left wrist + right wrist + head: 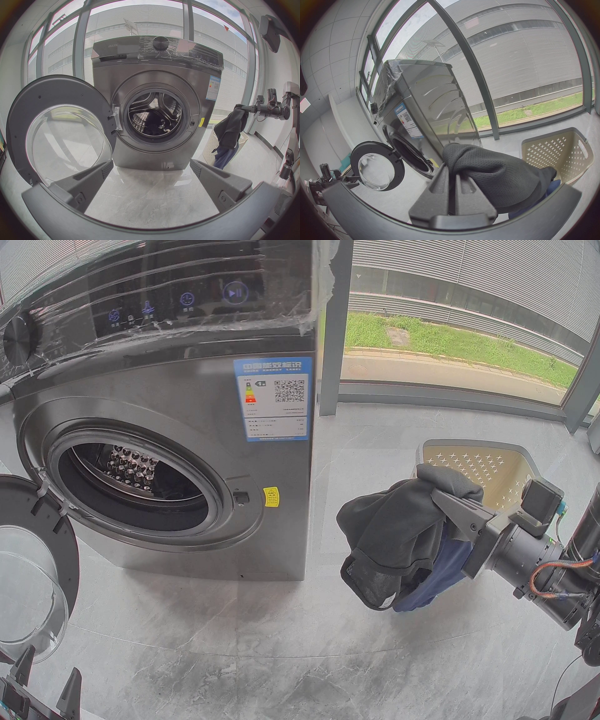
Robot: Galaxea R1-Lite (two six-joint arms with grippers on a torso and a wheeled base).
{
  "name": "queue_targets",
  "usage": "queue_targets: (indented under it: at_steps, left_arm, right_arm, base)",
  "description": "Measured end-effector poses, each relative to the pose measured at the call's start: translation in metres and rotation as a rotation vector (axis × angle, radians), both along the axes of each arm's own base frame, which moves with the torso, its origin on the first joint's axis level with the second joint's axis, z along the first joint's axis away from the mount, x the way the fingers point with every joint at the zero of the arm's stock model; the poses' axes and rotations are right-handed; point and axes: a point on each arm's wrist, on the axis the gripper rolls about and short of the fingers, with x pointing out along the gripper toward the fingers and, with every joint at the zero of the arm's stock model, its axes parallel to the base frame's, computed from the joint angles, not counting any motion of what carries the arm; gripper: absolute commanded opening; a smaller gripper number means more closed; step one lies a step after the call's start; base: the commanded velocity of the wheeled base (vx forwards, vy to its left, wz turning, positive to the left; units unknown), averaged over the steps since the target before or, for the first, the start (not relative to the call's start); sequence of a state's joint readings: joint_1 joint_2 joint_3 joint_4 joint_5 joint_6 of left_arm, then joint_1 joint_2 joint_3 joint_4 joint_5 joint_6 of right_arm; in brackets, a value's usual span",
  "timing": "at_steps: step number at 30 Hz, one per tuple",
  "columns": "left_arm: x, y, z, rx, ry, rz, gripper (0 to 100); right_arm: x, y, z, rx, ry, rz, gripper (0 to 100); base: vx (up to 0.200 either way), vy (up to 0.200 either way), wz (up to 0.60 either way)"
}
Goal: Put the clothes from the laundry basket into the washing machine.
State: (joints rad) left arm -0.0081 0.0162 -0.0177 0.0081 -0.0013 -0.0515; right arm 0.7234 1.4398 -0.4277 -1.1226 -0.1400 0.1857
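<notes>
Beside one grey front-loading washing machine (187, 384), whose one round glass door (59, 131) is swung open, the right claw (437, 495) is clamped on one dark grey mesh garment (394, 534). One blue garment (440, 577) hangs under it, both off the floor. One beige perforated plastic laundry basket (481, 465) sits just behind. Left claw (150, 164) low, fingers apart, holding nothing, facing the drum.

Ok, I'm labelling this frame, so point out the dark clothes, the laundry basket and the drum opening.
dark clothes (394, 524), head view, middle of the hanging grey fabric.
laundry basket (487, 468), head view, its perforated inner wall.
drum opening (134, 487), head view, dark drum interior.
</notes>
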Motion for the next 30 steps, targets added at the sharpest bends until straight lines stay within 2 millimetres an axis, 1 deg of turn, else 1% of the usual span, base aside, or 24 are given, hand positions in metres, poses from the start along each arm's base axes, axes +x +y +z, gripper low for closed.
queue_targets:
  at_steps: [7, 12, 30]
  left_arm:
    - [0.0000, 0.0000, 0.0000, 0.000, 0.000, 0.000, 100]
    - [0.0000, 0.0000, 0.0000, 0.000, 0.000, 0.000, 100]
    - [0.0000, 0.0000, 0.0000, -0.002, 0.000, 0.000, 100]
  right_arm:
    - [0.0000, 0.0000, -0.0007, -0.002, 0.002, 0.000, 0]
    - [-0.0001, 0.0001, -0.0011, -0.003, 0.003, 0.001, 0]
    - [0.0005, 0.0007, -0.0006, -0.004, 0.001, 0.002, 0]
  base:
    - [-0.200, 0.000, 0.00]
    - [0.000, 0.000, 0.00]
    - [0.000, 0.200, 0.00]
